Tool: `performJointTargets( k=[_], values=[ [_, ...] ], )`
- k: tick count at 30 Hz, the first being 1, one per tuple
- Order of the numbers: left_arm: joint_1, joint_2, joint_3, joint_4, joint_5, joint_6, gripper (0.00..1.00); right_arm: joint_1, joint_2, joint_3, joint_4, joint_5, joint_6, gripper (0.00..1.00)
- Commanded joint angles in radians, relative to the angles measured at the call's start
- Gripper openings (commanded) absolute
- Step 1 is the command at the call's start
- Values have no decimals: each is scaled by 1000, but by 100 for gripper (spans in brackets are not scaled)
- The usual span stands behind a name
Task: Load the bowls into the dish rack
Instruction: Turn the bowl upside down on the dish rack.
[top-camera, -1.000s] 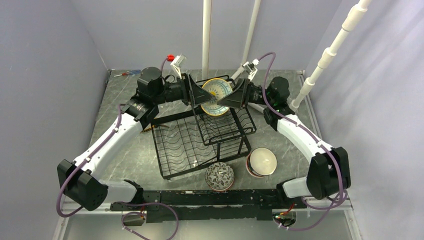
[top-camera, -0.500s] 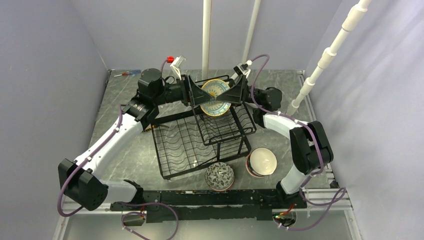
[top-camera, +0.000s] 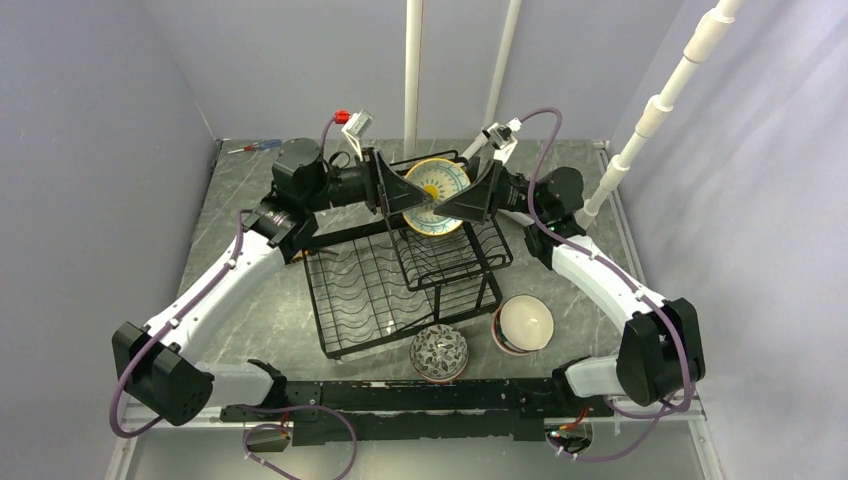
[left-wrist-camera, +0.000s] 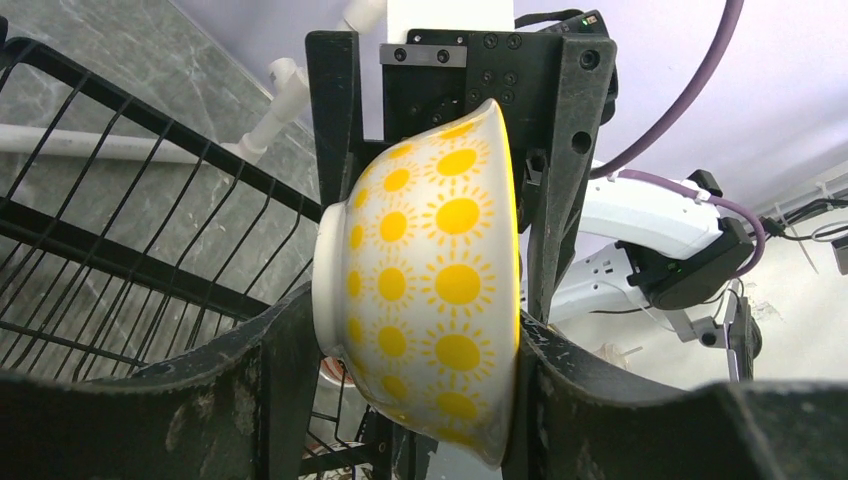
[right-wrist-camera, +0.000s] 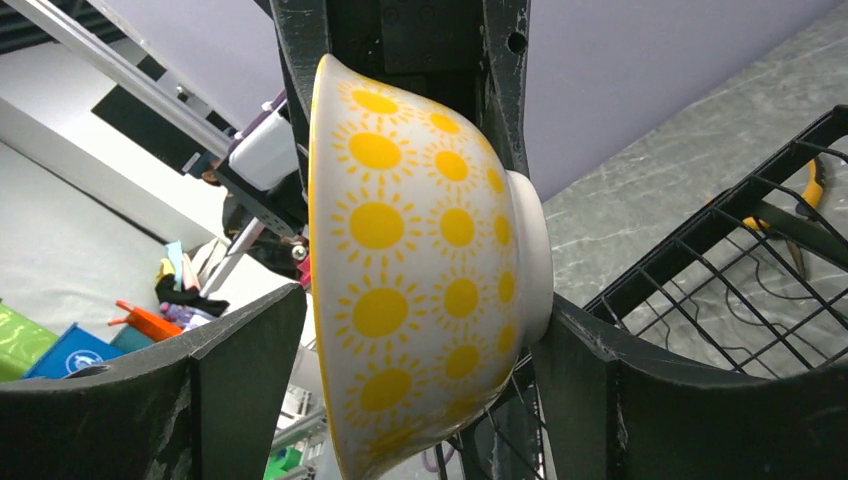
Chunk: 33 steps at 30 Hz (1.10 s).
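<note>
Table: grey marbled top (top-camera: 290, 310) carrying everything.
Dish rack: black wire (top-camera: 370, 300), mid-table, its raised tier at the far right.
Left gripper: (left-wrist-camera: 415, 340) fingers clamped on the yellow sun-dotted bowl, one on its foot, one on its rim.
Right gripper: (right-wrist-camera: 425, 305) fingers straddle the same bowl from the other side; one meets the foot, but I cannot tell whether they grip.
Yellow sun-dotted bowl: (top-camera: 437, 185) on edge, above the raised tier.
White bowl: (top-camera: 527, 320) upright on the table, just right of the rack.
Grey patterned bowl: (top-camera: 439, 352) upright, at the rack's near edge.
</note>
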Motion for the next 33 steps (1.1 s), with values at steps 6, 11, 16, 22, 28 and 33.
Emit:
performJointTargets(
  k=[6,11,16,22,28,33],
  values=[
    [10,-22,16,52,2,-4,15,0,5,-38,379,-9,185,82],
    [10,-16,16,58,15,-11,16,0,29,-24,417,-10,209,75],
    [10,-19,15,44,4,-1,20,1,9,-20,317,5,129,44],
    [10,-12,9,41,-7,2,25,-2,-19,-18,160,23,9,0],
    [10,-5,23,-24,-57,34,49,-8,-91,32,-285,116,-297,0],
    [22,-10,25,-97,-134,48,85,-15,-141,110,-674,264,-546,0]
  ],
)
